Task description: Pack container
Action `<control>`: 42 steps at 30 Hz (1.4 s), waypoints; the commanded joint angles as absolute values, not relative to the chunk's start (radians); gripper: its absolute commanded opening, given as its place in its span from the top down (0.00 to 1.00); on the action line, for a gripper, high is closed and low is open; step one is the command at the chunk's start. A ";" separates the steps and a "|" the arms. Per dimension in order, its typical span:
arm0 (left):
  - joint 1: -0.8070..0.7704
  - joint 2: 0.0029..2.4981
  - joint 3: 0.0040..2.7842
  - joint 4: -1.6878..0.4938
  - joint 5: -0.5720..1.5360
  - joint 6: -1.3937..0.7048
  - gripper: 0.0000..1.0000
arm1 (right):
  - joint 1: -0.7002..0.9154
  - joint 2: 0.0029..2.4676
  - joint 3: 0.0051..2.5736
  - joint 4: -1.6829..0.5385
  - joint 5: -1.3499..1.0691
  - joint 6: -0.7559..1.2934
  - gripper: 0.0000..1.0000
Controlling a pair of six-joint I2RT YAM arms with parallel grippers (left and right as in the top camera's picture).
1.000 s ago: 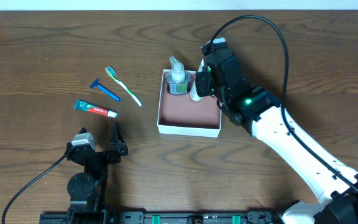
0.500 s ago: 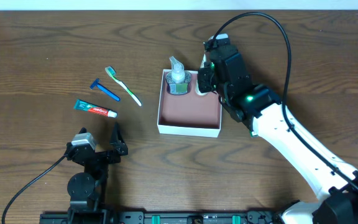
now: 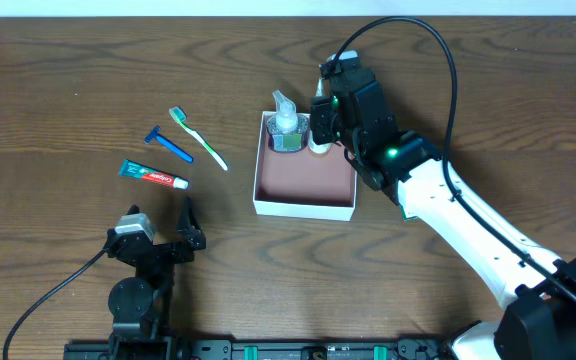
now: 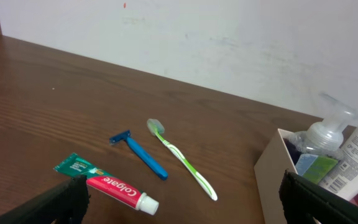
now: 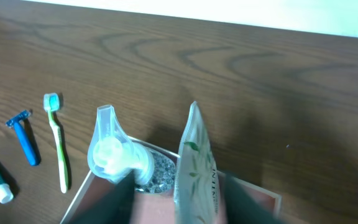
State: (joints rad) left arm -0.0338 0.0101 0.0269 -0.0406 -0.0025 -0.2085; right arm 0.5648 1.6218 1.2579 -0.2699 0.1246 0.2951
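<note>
The container (image 3: 304, 208), a shallow square box with white walls and a reddish-brown inside, sits on the wooden table (image 3: 68, 80) a little right of the middle, its near half bare. In its far left corner stands a clear pump bottle (image 3: 286, 125), upright, with its spout pointing away from the arms. Just beside it, near the middle of the far wall, a white tube (image 3: 317, 148) with green print stands on end, its flat crimped edge uppermost, leaning close to the bottle. The right claw (image 3: 320, 118) hangs over that spot, reaching in from the right side of the table. From its own camera the two fingers show as dark blurs at either side of the tube, parted, with a strip of the box floor visible between the left finger and the tube; whether the right finger touches the tube I cannot tell. To the left of the box, well apart from it, three things lie flat on the wood: a green and white toothbrush (image 3: 198, 138) nearest the box, a blue razor (image 3: 169, 144) just beside it, and a small tube of toothpaste (image 3: 154, 175) nearer the front edge. The left claw (image 3: 160, 222) rests near the front of the table, below the toothpaste, its fingers spread wide with nothing between them.
</note>
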 commanded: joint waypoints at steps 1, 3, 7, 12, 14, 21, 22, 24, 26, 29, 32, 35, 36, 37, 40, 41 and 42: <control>-0.029 0.006 0.004 -0.074 -0.013 -0.199 0.02 | 0.543 1.633 1.277 -0.260 0.123 0.275 0.31; -0.029 0.006 0.004 -0.074 -0.013 -0.199 0.02 | 0.543 1.633 1.277 -0.257 0.123 0.275 0.27; -0.029 0.006 0.004 -0.074 -0.013 -0.199 0.02 | 0.543 1.630 1.293 -0.260 0.122 0.271 0.25; -0.029 0.006 0.004 -0.074 -0.013 -0.199 0.02 | 0.543 1.597 1.381 -0.353 0.111 0.257 0.20; -0.029 0.006 0.004 -0.074 -0.013 -0.199 0.02 | 0.543 1.574 1.430 -0.416 0.112 0.257 0.16; -0.029 0.006 0.004 -0.074 -0.013 -0.199 0.02 | 0.554 1.475 1.610 -0.717 0.092 0.257 0.06; -0.029 0.006 0.004 -0.074 -0.013 -0.199 0.02 | 0.558 1.463 1.627 -0.766 0.093 0.258 0.01; -0.029 0.006 0.004 -0.074 -0.013 -0.199 0.02 | 0.557 1.437 1.650 -0.871 0.104 0.307 0.01; -0.029 0.006 0.004 -0.074 -0.013 -0.199 0.02 | 0.542 1.408 1.651 -0.973 0.136 0.368 0.01; -0.029 0.006 0.004 -0.074 -0.013 -0.199 0.02 | 0.500 1.378 1.651 -1.123 0.186 0.434 0.01; -0.029 0.006 0.004 -0.074 -0.013 -0.199 0.02 | 0.442 1.365 1.643 -1.242 0.195 0.449 0.01; -0.029 0.006 0.004 -0.074 -0.013 -0.199 0.02 | 0.383 1.361 1.600 -1.303 0.195 0.448 0.01; -0.029 0.006 0.004 -0.074 -0.013 -0.199 0.02 | 0.370 1.361 1.581 -1.308 0.195 0.448 0.01; -0.029 0.006 0.004 -0.074 -0.013 -0.199 0.02 | 0.357 1.361 1.558 -1.308 0.195 0.449 0.01; -0.029 0.006 0.004 -0.074 -0.013 -0.199 0.02 | 0.318 1.361 1.445 -1.280 0.195 0.468 0.01; -0.029 0.006 0.004 -0.074 -0.013 -0.199 0.02 | 0.307 1.361 1.401 -1.264 0.194 0.480 0.01; -0.029 0.006 0.004 -0.074 -0.013 -0.199 0.02 | 0.298 1.361 1.357 -1.246 0.190 0.492 0.01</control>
